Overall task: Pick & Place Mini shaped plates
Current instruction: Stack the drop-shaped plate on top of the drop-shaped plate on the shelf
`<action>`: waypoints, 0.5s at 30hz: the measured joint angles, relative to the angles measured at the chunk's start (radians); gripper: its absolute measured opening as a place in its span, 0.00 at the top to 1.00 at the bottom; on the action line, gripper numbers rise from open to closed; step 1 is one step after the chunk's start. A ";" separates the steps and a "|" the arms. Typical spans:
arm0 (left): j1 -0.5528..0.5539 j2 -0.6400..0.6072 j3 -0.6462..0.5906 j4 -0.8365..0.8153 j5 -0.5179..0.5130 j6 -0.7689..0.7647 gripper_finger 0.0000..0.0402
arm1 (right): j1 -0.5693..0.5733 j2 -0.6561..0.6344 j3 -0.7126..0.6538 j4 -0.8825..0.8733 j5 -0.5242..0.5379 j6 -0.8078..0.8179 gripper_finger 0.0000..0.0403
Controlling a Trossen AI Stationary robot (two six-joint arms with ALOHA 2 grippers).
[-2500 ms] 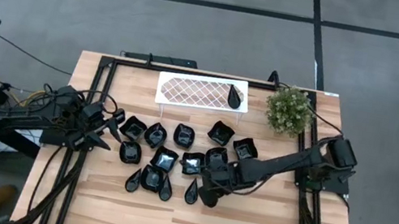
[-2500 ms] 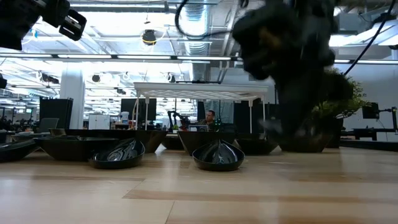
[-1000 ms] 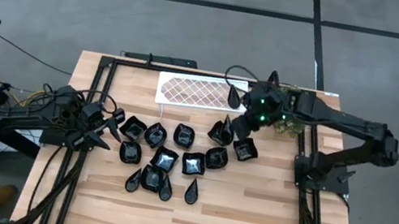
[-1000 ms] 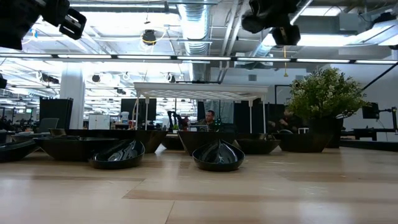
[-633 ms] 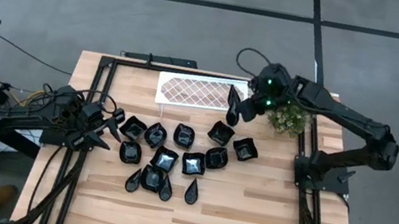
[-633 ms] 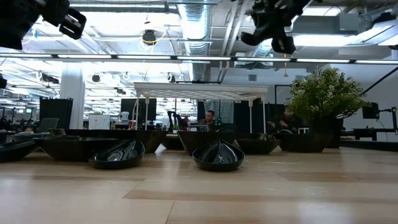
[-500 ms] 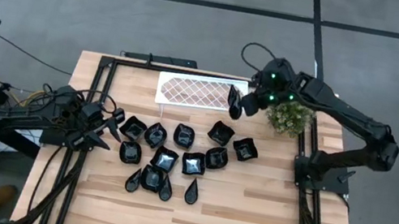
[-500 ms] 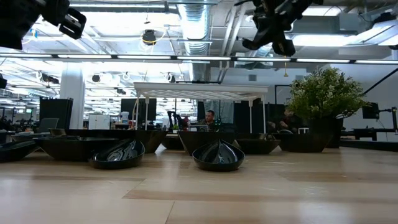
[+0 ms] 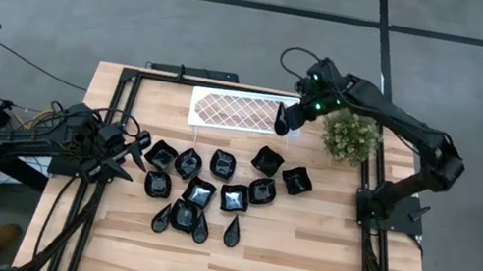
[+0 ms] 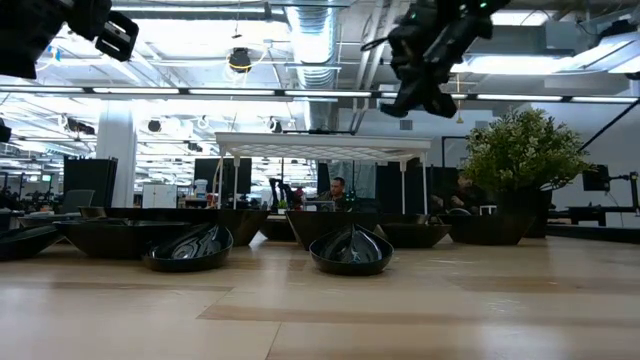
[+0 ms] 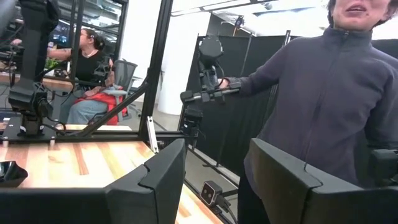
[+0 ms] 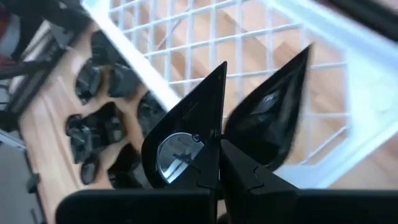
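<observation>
Right gripper [image 9: 292, 115] clamped on teardrop plate [image 12: 273, 118], held over right end of white lattice tray [image 9: 236, 111], prob. for release beside plate already there [image 9: 282, 116]. Left gripper [image 9: 132, 149] parked well left of tray w/ fingers apart, idle.

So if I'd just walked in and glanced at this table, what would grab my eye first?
Probably the right gripper, raised over the right end of the white lattice tray and pinching a small glossy black teardrop plate above it. Next, the cluster of black mini plates spread across the middle of the wooden table, with a bushy green plant at the far right corner. The left gripper waits low at the table's left edge.
</observation>
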 joint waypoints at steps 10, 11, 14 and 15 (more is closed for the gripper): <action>0.000 0.000 0.000 0.001 0.000 0.000 0.55 | -0.045 0.243 0.382 -0.341 -0.010 -0.205 1.00; 0.000 0.000 0.000 0.002 0.000 0.000 0.55 | -0.050 0.259 0.400 -0.360 -0.007 -0.213 1.00; 0.000 0.000 0.000 0.001 0.000 0.000 0.55 | -0.061 0.290 0.426 -0.380 0.006 -0.215 1.00; 0.000 0.000 0.000 0.001 0.000 0.000 0.55 | -0.064 0.297 0.427 -0.383 0.007 -0.210 1.00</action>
